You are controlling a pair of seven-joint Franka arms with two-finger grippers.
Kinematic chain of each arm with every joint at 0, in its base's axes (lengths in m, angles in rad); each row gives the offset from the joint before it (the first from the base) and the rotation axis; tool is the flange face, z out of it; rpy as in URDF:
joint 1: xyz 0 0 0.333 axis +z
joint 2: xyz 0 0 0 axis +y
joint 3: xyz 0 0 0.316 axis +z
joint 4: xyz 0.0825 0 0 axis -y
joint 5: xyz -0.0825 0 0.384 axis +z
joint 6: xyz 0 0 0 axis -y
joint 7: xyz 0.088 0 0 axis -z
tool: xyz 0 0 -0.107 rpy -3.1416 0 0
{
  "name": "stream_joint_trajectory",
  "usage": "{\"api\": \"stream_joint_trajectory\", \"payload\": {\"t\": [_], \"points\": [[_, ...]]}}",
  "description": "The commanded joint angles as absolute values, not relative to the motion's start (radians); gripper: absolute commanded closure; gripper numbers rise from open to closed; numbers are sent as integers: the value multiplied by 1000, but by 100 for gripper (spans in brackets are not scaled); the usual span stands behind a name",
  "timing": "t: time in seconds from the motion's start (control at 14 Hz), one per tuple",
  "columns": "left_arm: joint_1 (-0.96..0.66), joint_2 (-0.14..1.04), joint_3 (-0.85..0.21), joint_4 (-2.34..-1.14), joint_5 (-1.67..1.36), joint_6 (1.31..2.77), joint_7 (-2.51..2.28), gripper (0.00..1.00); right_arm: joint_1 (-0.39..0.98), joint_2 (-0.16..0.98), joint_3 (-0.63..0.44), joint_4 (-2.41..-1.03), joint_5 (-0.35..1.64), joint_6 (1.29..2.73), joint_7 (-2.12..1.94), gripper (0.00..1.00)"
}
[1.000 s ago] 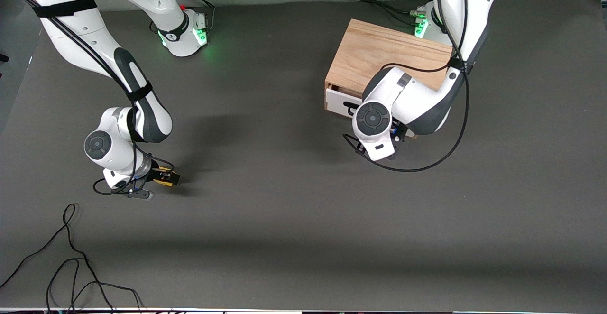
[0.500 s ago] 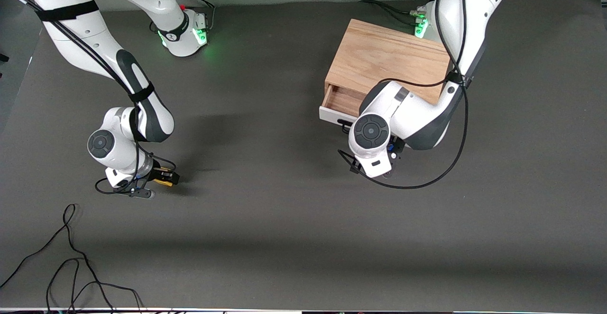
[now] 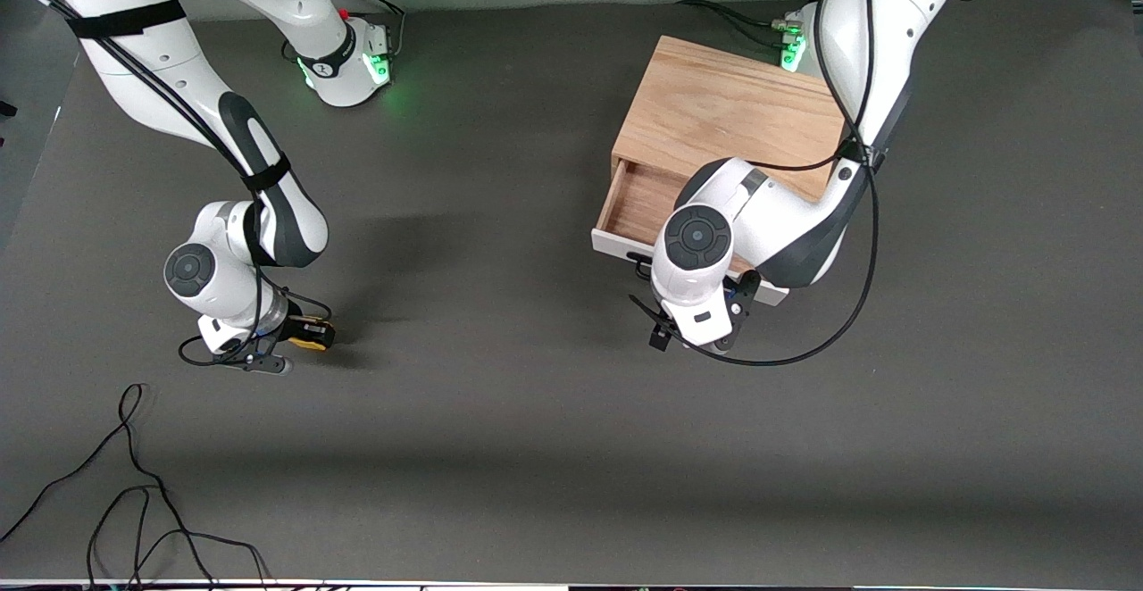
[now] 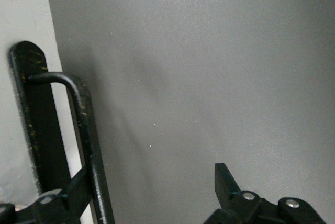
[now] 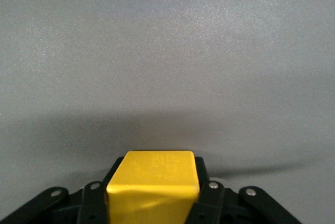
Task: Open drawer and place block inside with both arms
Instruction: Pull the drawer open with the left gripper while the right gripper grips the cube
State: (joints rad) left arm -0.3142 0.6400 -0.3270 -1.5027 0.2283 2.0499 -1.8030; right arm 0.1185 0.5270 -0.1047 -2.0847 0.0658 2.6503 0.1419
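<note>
- Light wood is exposed inside the drawer (image 3: 636,203), which is drawn partly out of the cabinet (image 3: 728,113) at the left arm's end of the bench (image 3: 536,448).
- The black bar handle (image 4: 86,145) on the white front panel is flanked by the left pincer (image 4: 152,192): one finger is set against the bar, the other well clear, so the jaws are spread wide.
- The yellow block (image 5: 153,185) is clamped between the fingers of the right pincer (image 3: 308,334), low over the bench at the right arm's end, well apart from the drawer.
</note>
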Motion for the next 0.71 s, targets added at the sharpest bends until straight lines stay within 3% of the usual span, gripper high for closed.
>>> {"api": "stream_joint_trajectory", "payload": {"t": [0.0,0.43,0.64], "points": [[-328,690,-318,-1419,273,2123,-1816,0,129,502,-109,-2094,78,2648,114,69],[-324,684,-316,-1346,288,2138,-1813,0,160,401,-104,-2043,78,2476,115,75],[-311,638,-296,-1258,356,2067,-1775,0,163,362,-103,-1898,78,2234,115,78]]}}
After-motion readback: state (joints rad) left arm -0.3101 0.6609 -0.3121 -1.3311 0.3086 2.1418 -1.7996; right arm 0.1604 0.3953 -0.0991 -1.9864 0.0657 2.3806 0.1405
